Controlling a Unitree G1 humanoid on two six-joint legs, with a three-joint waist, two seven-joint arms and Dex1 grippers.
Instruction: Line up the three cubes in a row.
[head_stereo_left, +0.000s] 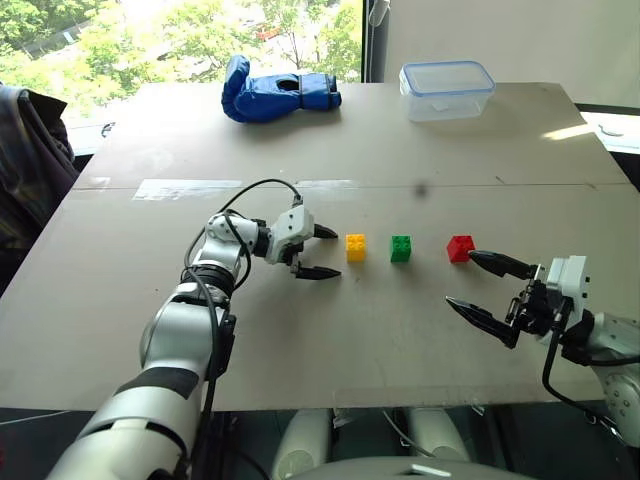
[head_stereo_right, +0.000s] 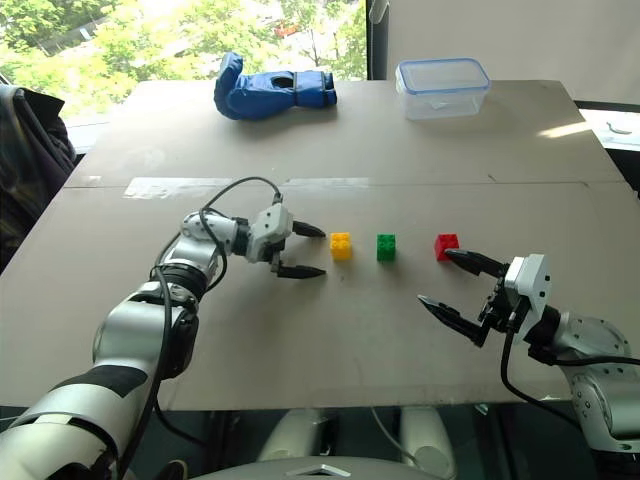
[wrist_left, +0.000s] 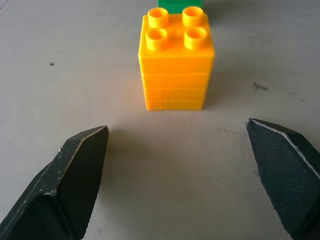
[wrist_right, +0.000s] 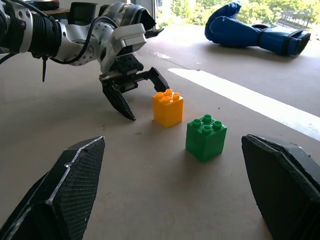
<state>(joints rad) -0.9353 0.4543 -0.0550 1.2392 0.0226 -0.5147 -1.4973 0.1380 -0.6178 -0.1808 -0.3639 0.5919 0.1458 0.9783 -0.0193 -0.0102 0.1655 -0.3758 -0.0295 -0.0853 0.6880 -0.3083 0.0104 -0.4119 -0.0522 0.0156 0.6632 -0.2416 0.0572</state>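
Cubes: three little studded bricks sit on the table (head_stereo_left: 330, 350), strung out side by side with gaps between them, and the green cube is our landmark.
Green cube (head_stereo_left: 400, 248): right in the middle of the row, studs up, flat on the table.
Yellow cube (head_stereo_left: 355, 247): just left of the green cube, a small gap between the two, not touching. From the left wrist it stands upright and square, with the green one peeking out behind it.
Red cube (head_stereo_left: 460, 248): on the green cube's right, at a slightly wider gap than the yellow one has, and turned a touch off square.
Left gripper (head_stereo_left: 321, 252): left of the green cube, beyond the yellow one, pointing at the row. Jaws spread wide, nothing between them; the yellow cube sits just past the fingertips (wrist_left: 82, 165), clear of both.
Right gripper (head_stereo_left: 484, 286): on the green cube's right, nearer the robot than the row. Jaws wide apart and empty; the farther fingertip is right next to the red cube, and contact is too close to call.
Glove (head_stereo_left: 278, 93): blue, lying well beyond the green cube towards the table's far edge, off to the left.
Box (head_stereo_left: 446, 89): clear, lid on, also far beyond the green cube, slightly to the right.
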